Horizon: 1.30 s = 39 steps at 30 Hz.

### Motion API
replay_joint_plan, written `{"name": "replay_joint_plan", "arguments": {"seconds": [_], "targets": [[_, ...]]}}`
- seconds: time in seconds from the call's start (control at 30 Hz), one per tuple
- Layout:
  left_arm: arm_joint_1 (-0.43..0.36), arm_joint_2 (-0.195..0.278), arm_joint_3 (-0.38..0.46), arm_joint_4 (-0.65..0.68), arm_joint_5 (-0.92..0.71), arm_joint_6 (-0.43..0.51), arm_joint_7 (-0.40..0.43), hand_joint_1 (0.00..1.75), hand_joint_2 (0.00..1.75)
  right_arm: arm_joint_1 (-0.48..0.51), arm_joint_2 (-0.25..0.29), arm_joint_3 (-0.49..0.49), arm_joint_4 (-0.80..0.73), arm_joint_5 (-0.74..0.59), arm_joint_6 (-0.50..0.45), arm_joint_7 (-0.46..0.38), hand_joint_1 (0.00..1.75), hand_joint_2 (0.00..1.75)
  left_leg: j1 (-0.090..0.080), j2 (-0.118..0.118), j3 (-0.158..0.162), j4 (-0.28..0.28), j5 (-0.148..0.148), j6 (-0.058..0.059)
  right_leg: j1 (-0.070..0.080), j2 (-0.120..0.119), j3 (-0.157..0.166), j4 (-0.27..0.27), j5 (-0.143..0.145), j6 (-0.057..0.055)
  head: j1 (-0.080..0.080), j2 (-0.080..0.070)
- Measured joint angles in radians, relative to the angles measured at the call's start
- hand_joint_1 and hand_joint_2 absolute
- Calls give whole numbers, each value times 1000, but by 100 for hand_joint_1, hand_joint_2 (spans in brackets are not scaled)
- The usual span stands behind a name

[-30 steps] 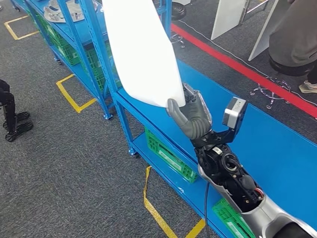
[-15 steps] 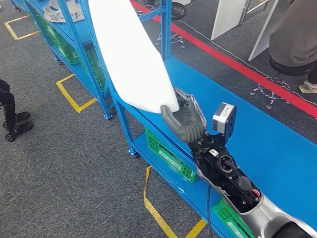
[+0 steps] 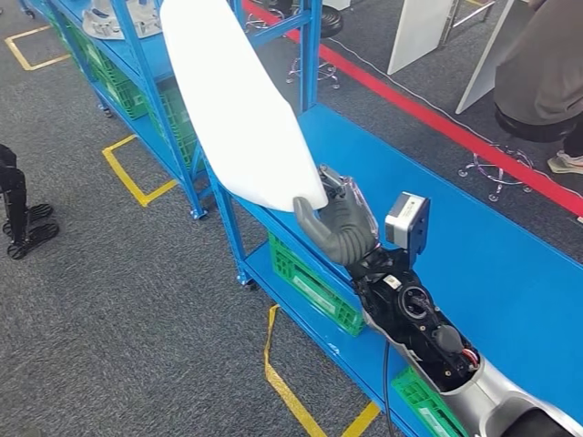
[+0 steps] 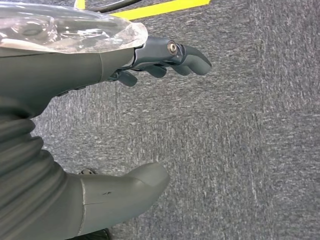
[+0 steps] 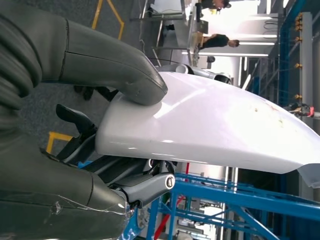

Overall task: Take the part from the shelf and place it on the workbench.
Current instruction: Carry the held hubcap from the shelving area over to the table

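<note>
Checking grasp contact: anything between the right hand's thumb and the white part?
Nothing. In the right wrist view the right hand presses its thick grey thumb straight onto the large glossy white curved panel, darker fingers underneath.

Right hand (image 3: pixel 342 226) gripping white part (image 3: pixel 237 105) by its corner, above blue workbench (image 3: pixel 481 273), beside blue shelf (image 3: pixel 155 64)

Part (image 3: pixel 237 109): plain glossy white. Right hand (image 3: pixel 340 223): dark grey. Left hand (image 4: pixel 68 125): dark grey, ribbed cover. Shelf frame (image 3: pixel 227 218) and workbench (image 3: pixel 481 264): bright blue. Crates (image 3: pixel 312 282): green. Carpet (image 3: pixel 124 309): speckled grey, with yellow tape outlines (image 3: pixel 134 177) and a red stripe (image 3: pixel 440 123).
</note>
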Motion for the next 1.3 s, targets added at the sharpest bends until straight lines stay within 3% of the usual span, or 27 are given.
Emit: {"name": "replay_joint_plan", "arguments": {"seconds": [0.07, 0.17, 0.2, 0.23, 0.27, 0.33, 0.37, 0.43, 0.5, 0.57, 0.6, 0.67, 0.7, 0.73, 0.77, 0.87, 0.93, 1.0, 1.07, 1.1, 1.2, 1.23, 1.27, 1.3], "targets": [[-3, -1, 0, 0, -1, -4, 0, 0, 175, 0, 0, -1, -1, 2, 2, 2, 175, 175, 7, 0, 12, -14, 4, 7, 1, -1, -19, 43, -28, 6, 2, 0], [-7, -3, 0, 0, -3, -11, -4, 0, 175, 4, 0, -2, -1, 4, 6, 4, 175, 175, 10, -1, 20, -20, 2, 11, -2, -1, -119, 244, -112, 15, 8, 0], [-7, -4, 0, 0, -4, -13, -6, 0, 175, 7, 0, -1, -1, 4, 7, 4, 175, 175, 11, -3, 21, -19, 1, 10, -5, -1, -148, 293, -122, 18, 8, 0], [-7, -5, 0, 0, -4, -14, -7, 0, 175, 10, 0, -1, 0, 4, 8, 5, 175, 175, 12, -7, 23, -19, -1, 8, -8, -1, -158, 302, -111, 21, 9, 0], [-7, -6, 0, 0, -4, -16, -7, 0, 175, 11, 0, -1, 0, 4, 8, 5, 175, 175, 14, -13, 26, -17, -4, 4, -12, -1, -146, 268, -79, 23, 9, 0], [-8, -8, 0, 0, -3, -22, -8, 0, 175, 12, 0, -1, 0, 6, 9, 6, 175, 175, 18, -25, 32, -12, -14, -8, -19, 13, -85, 130, -1, 28, 11, 0], [-9, -8, 0, 0, -1, -26, -9, 0, 175, 13, 0, -1, -1, 7, 10, 6, 175, 175, 19, -29, 31, -6, -18, -14, -21, 25, -55, 69, 19, 28, 11, 0], [-12, -9, 0, 0, 5, -33, -11, 0, 175, 15, 0, -1, -1, 10, 12, 8, 175, 175, 21, -38, 21, 1, -19, -28, -19, 42, -32, 26, 19, 21, 9, 0], [-12, -10, 0, 0, 10, -39, -12, 0, 175, 16, 0, 0, -1, 11, 13, 11, 175, 175, 25, -44, 15, 3, -19, -39, -15, 33, -29, 24, 18, 7, 6, 0], [-12, -12, 0, 0, 13, -44, -12, 0, 175, 15, 0, 0, -2, 13, 14, 12, 175, 175, 27, -21, -3, 41, -41, -47, -14, 19, -24, 19, 18, -8, 2, 0], [-14, -12, 0, 0, 14, -46, -12, 0, 175, 15, 0, -1, -2, 13, 15, 13, 175, 175, 27, -4, -30, 94, -66, -49, -13, 11, -21, 16, 17, -15, -1, 0], [-16, -12, 0, 0, 14, -47, -13, 0, 175, 16, 1, 0, -2, 14, 17, 14, 175, 175, 26, 15, -113, 245, -122, -52, -7, -5, -20, 16, 14, -23, -7, 0], [-15, -13, 0, 0, 14, -47, -13, 0, 175, 17, 1, 0, -2, 14, 18, 15, 175, 175, 26, 17, -148, 303, -136, -51, -4, -12, -19, 16, 12, -26, -8, 0], [-13, -14, 0, 0, 14, -47, -13, 0, 175, 18, 1, 0, -2, 14, 18, 15, 175, 175, 26, 17, -166, 326, -131, -49, -1, -19, -18, 16, 11, -27, -8, 0], [-12, -14, 0, 0, 14, -47, -13, 0, 175, 18, 1, 0, -2, 14, 18, 15, 175, 175, 25, 18, -161, 304, -107, -46, 1, -26, -16, 16, 9, -29, -8, 0], [-14, -14, 0, 0, 9, -47, -13, 0, 175, 18, 1, 0, -3, 15, 18, 15, 175, 175, 11, 46, -62, 90, -4, -28, 5, -41, -5, 17, 0, -24, -9, 0], [-18, -14, 0, 0, 6, -46, -13, 0, 175, 19, 1, -1, -3, 18, 19, 15, 175, 175, -1, 62, -30, 21, 12, -18, 8, -50, -3, 17, -5, -17, -9, 0], [-19, -13, 0, 0, 4, -46, -12, 0, 175, 19, 1, -1, -4, 20, 19, 15, 175, 175, -4, 51, -29, 15, 12, -11, 8, -59, -1, 16, -9, -7, -7, 0], [-19, -13, 0, 0, 2, -45, -12, 0, 175, 19, 1, -2, -4, 21, 19, 15, 175, 175, 1, 40, -22, 8, 14, -3, 5, -47, -11, 42, -31, 2, -5, 0], [-20, -14, 0, 0, -1, -45, -11, 0, 175, 19, 1, -3, -5, 22, 20, 16, 175, 175, 4, 36, -18, 4, 15, 2, 4, -35, -30, 85, -56, 6, -2, 0], [-20, -16, 0, 0, -12, -43, -11, 0, 175, 26, 1, -6, -5, 26, 22, 18, 175, 175, 5, 19, -13, 4, 12, 9, 2, -12, -129, 288, -138, 13, 6, 0], [-20, -16, 0, 0, -14, -42, -11, 0, 175, 29, 1, -6, -5, 27, 23, 19, 175, 175, 5, 12, -12, 4, 11, 10, 1, -11, -150, 322, -139, 14, 6, 0], [-20, -17, 0, 0, -16, -40, -11, 0, 175, 31, 1, -6, -5, 28, 24, 20, 175, 175, 5, 3, -10, 5, 10, 9, 0, -11, -151, 314, -120, 14, 7, 0], [-19, -18, 0, 0, -17, -39, -11, 0, 175, 32, 1, -6, -5, 30, 25, 20, 175, 175, 6, -5, -6, 5, 8, 8, 0, -9, -132, 264, -82, 12, 8, 0]]}}
